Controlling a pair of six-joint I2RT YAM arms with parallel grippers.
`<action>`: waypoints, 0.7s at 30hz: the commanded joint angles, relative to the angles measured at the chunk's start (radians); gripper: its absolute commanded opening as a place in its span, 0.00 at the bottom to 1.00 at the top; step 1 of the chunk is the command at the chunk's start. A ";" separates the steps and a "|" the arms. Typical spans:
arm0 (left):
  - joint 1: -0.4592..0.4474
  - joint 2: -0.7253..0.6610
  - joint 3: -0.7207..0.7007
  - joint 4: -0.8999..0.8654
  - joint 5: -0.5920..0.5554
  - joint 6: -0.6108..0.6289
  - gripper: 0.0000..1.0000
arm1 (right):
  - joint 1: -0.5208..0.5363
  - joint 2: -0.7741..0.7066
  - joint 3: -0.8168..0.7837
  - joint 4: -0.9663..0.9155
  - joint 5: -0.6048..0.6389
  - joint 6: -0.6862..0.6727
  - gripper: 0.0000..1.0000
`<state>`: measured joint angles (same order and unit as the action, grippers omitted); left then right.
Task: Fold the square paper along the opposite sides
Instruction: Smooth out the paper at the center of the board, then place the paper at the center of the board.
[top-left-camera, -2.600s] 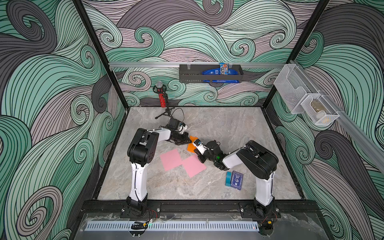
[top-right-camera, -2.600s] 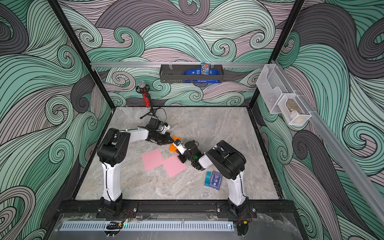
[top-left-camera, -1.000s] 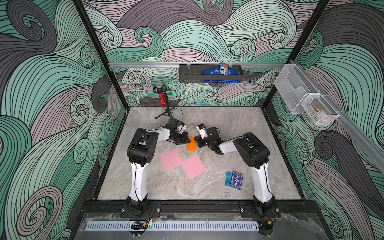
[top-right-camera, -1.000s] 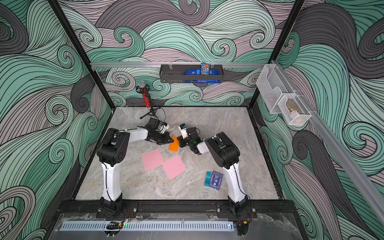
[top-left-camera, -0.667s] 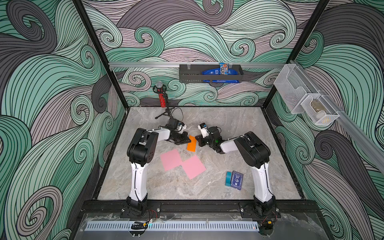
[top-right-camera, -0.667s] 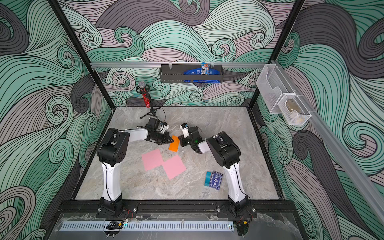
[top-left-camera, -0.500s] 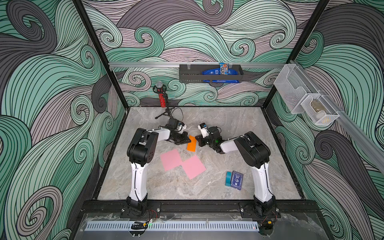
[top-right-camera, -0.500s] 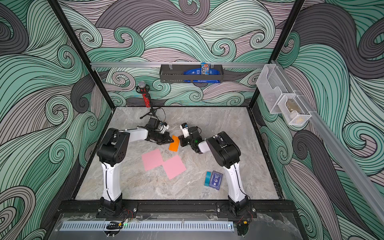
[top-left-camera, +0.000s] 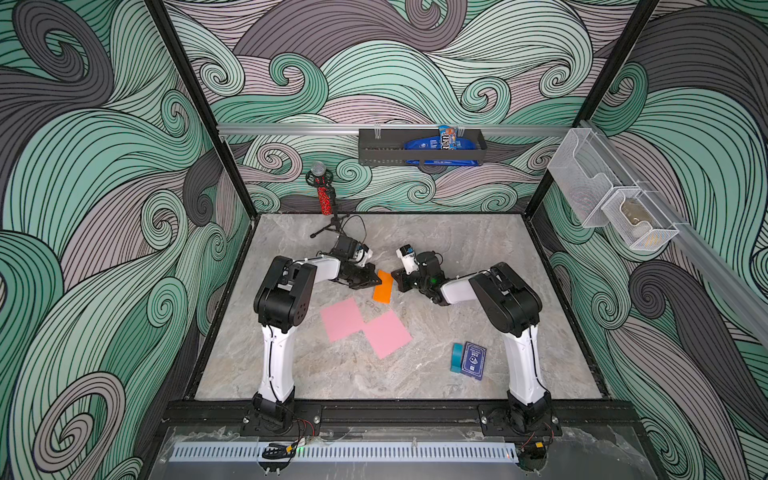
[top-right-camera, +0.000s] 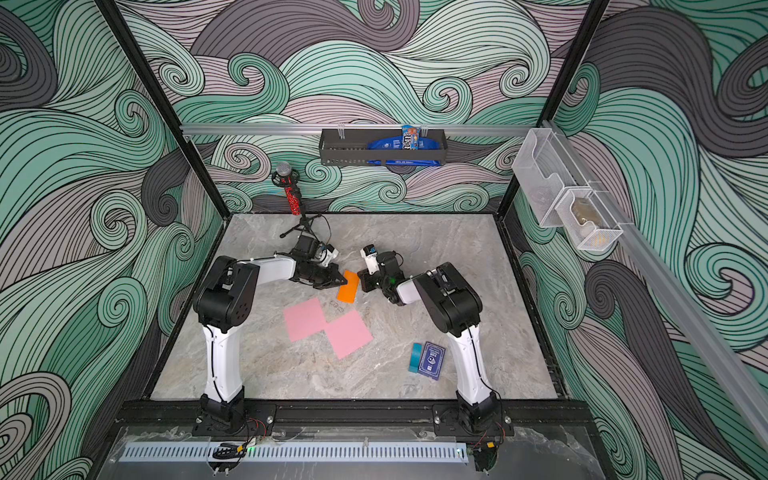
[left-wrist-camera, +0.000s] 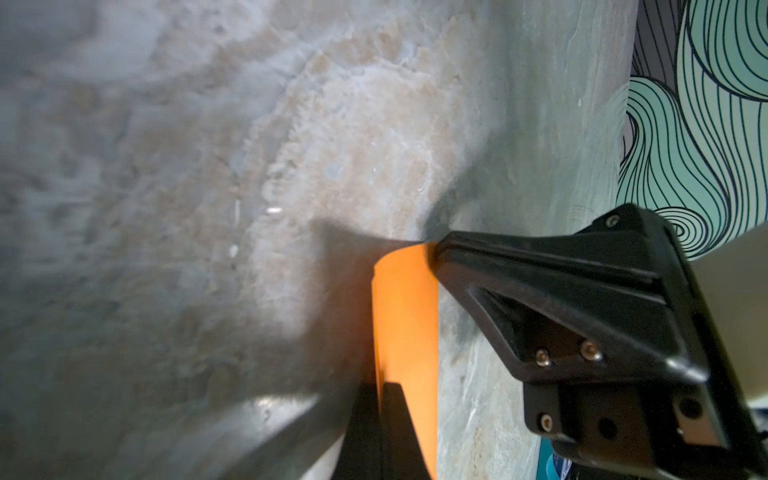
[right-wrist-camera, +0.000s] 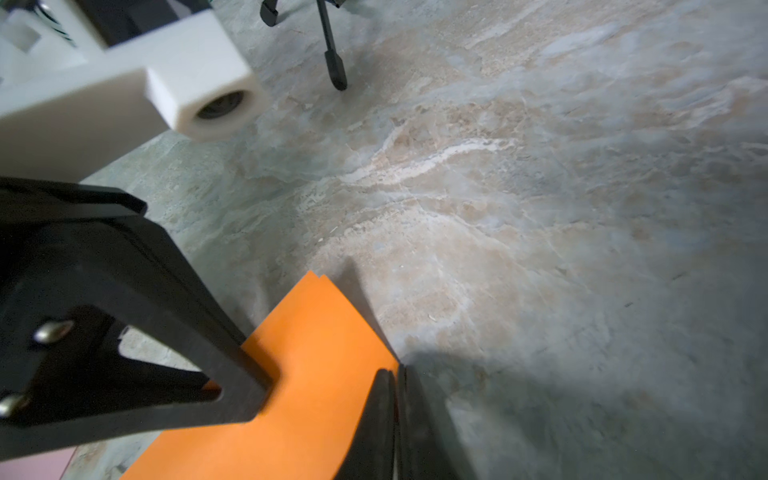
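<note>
Left hand (top-left-camera: 375, 281): clamped on one edge of orange paper (top-left-camera: 383, 287), no shift over last second.

Right hand (top-left-camera: 397, 280): has swung up from beside pink sheets (top-left-camera: 343, 318) to meet left hand. Jaws nearly together, thin slit only. Paper edge sits inside.

Paper: now narrow doubled strip between both hands, bowed, low on counter (top-left-camera: 478, 249).

We judge opposite edges are brought together and crease still needs pressing flat.
</note>
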<state>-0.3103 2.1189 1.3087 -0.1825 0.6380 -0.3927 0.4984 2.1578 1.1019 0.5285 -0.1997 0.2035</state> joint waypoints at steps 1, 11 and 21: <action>0.018 -0.027 -0.006 -0.044 -0.020 -0.023 0.00 | -0.017 -0.101 -0.022 -0.111 0.054 -0.001 0.16; 0.019 -0.190 -0.074 0.056 0.100 -0.142 0.00 | -0.015 -0.484 -0.248 -0.167 -0.057 0.211 0.43; 0.019 -0.261 -0.107 0.197 0.239 -0.285 0.00 | -0.038 -0.489 -0.261 -0.176 -0.443 0.542 0.48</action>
<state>-0.2924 1.8881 1.2152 -0.0521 0.8036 -0.6167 0.4736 1.6436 0.8219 0.3599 -0.4839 0.6117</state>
